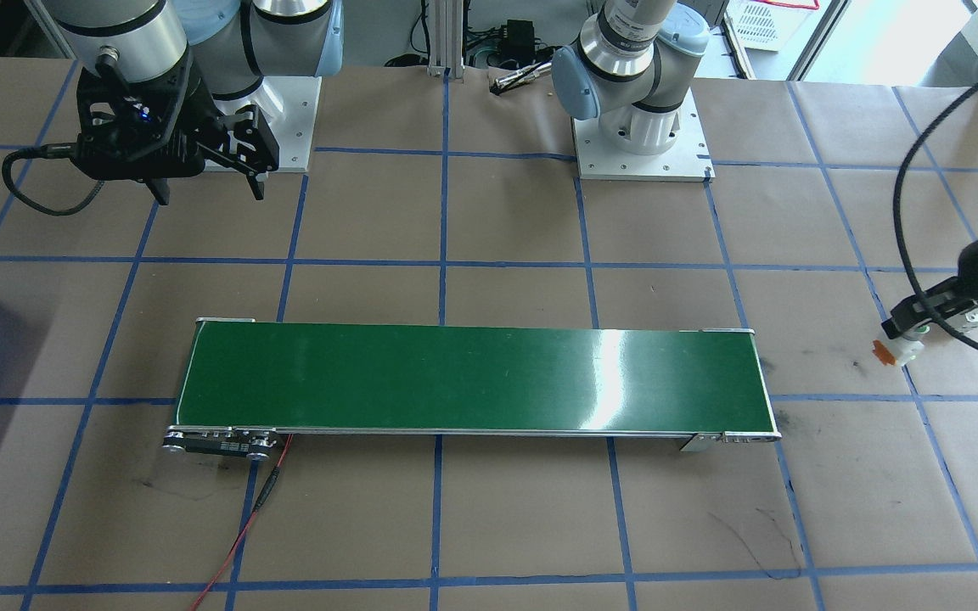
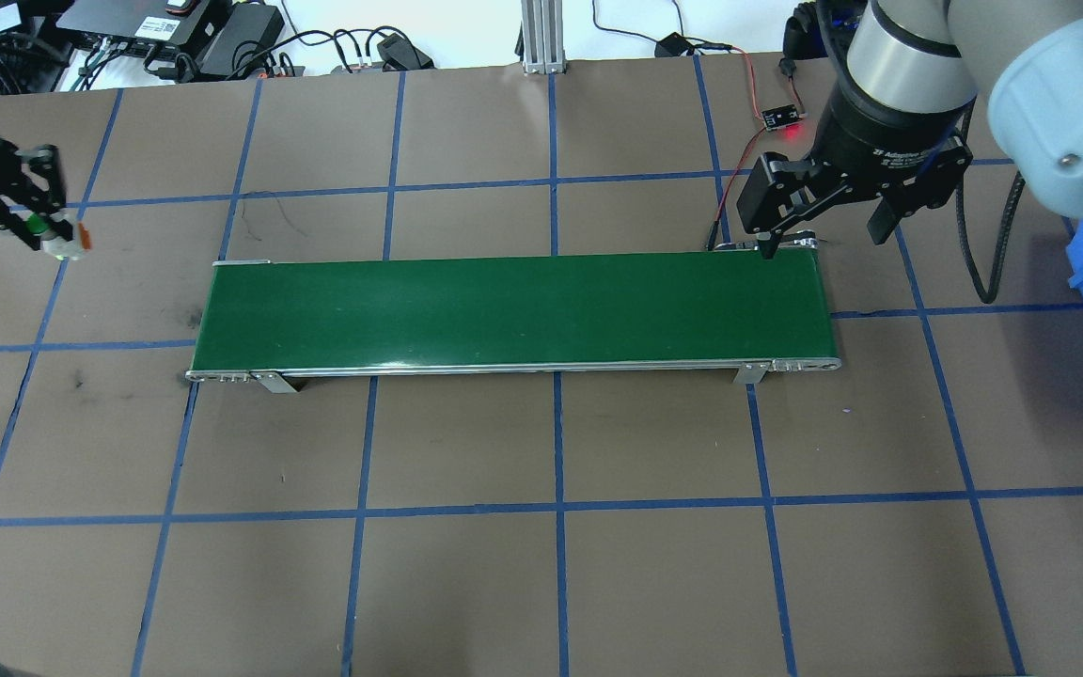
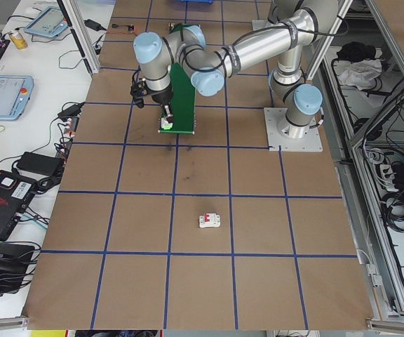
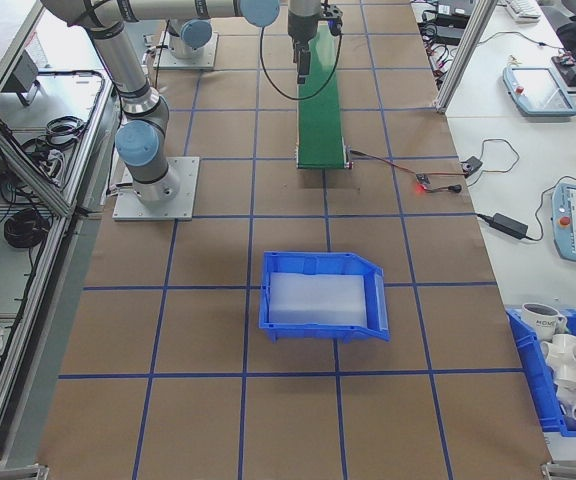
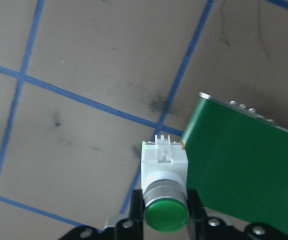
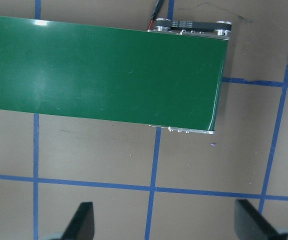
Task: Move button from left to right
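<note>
My left gripper [image 5: 165, 220] clamps button [image 5: 164, 172], held above tabletop [image 5: 79, 75] just off conveyor belt [image 5: 249, 165] left end. My right gripper [image 2: 824, 230] spread wide, empty, over far end.

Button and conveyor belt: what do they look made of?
Button: likely moulded plastic; matte white body, translucent-looking green cap, and a silvery collar that may be metal or plated. It sits between the left gripper's jaws. Conveyor belt: smooth green sheet, probably PVC or rubber; glossy, with window glare on it. Side rails look like bare metal.
</note>
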`<state>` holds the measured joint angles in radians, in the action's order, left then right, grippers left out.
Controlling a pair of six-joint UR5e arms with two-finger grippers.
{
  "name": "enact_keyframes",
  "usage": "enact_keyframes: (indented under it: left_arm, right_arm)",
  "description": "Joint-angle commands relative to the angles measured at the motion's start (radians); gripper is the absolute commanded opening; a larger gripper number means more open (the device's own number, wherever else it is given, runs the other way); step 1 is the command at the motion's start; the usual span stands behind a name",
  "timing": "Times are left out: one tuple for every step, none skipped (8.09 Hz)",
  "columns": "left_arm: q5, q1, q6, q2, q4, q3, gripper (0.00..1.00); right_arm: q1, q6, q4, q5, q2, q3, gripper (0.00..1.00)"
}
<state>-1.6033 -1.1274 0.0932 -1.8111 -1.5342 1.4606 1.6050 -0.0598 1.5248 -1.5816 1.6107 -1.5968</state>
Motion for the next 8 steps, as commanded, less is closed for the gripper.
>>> enact_keyframes:
  left_arm:
    - [0.115,-0.224,-0.543,0.013,-0.014,0.024,0.0]
    - [0.146,-0.242,-0.643,-0.008,-0.006,0.027,0.0]
    - [0.266,-0.242,-0.703,-0.014,-0.006,0.033,0.0]
    - [0.307,-0.247,-0.783,-0.014,-0.004,0.049,0.0]
    - [0.313,-0.247,-0.806,-0.014,-0.003,0.082,0.0]
    - [0.316,-0.249,-0.811,-0.013,0.009,0.134,0.0]
    - [0.319,-0.249,-0.82,-0.011,0.091,0.183,0.0]
    - [0.313,-0.249,-0.855,-0.001,0.112,0.211,0.0]
  right_arm:
    - [0.0,0.0,0.0,0.0,0.0,0.0,1.0]
    - [0.001,0.0,0.0,0.0,0.0,0.0,1.0]
    - [0.0,0.0,0.0,0.0,-0.002,0.0,1.0]
    - [0.0,0.0,0.0,0.0,0.0,0.0,1.0]
    - [0.0,0.0,0.0,0.0,0.0,0.0,1.0]
    - [0.001,0.0,0.0,0.0,0.0,0.0,1.0]
    - [0.0,0.0,0.0,-0.001,0.0,0.0,1.0]
    - [0.001,0.0,0.0,0.0,0.0,0.0,1.0]
